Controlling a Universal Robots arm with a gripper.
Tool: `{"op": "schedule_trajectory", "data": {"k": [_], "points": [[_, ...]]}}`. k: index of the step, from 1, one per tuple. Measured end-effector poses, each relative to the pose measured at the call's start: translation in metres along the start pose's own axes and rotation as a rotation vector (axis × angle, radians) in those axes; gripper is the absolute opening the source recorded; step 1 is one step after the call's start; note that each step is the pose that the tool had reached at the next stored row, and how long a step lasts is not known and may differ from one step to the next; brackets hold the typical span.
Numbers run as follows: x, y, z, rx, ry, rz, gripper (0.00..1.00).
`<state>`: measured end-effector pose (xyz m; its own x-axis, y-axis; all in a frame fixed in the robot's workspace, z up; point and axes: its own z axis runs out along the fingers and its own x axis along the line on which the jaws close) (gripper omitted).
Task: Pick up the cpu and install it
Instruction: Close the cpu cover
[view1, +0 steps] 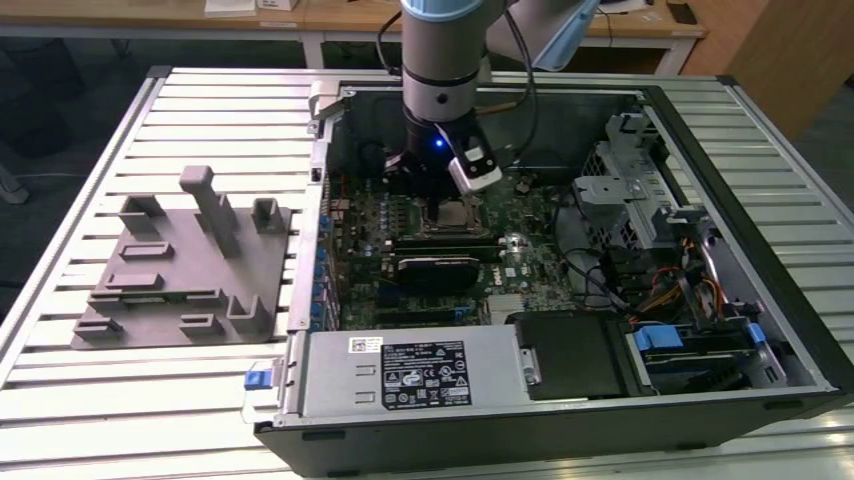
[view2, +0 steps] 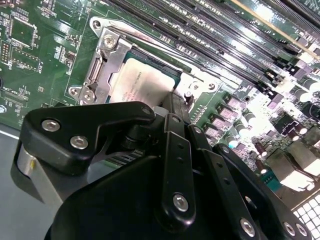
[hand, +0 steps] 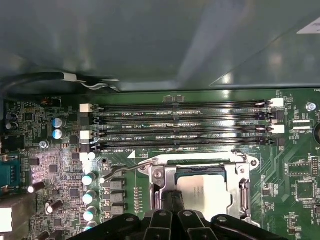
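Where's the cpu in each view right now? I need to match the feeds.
Exterior view: cpu inside the socket frame, under the arm.
Second wrist view: cpu inside the socket frame, near the memory slots.
First wrist view: cpu inside the socket frame, next to the memory slots.
Shared landmark: the metal socket frame.

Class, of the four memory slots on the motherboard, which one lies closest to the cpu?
The slot running right alongside the socket frame around the cpu; the other three sit beyond it, nearer the case wall.
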<state>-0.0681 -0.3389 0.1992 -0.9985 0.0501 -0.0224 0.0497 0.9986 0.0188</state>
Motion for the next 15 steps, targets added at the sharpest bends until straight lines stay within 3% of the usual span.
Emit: {"op": "schedule_trajectory", "data": {"k": [7, 15], "points": [[0.0048, -0.0002, 0.0008, 0.0000, 0.0001, 0.000, 0.11], [0.0052, -0.0003, 0.0002, 0.0000, 0.0001, 0.000, 0.11]]}}
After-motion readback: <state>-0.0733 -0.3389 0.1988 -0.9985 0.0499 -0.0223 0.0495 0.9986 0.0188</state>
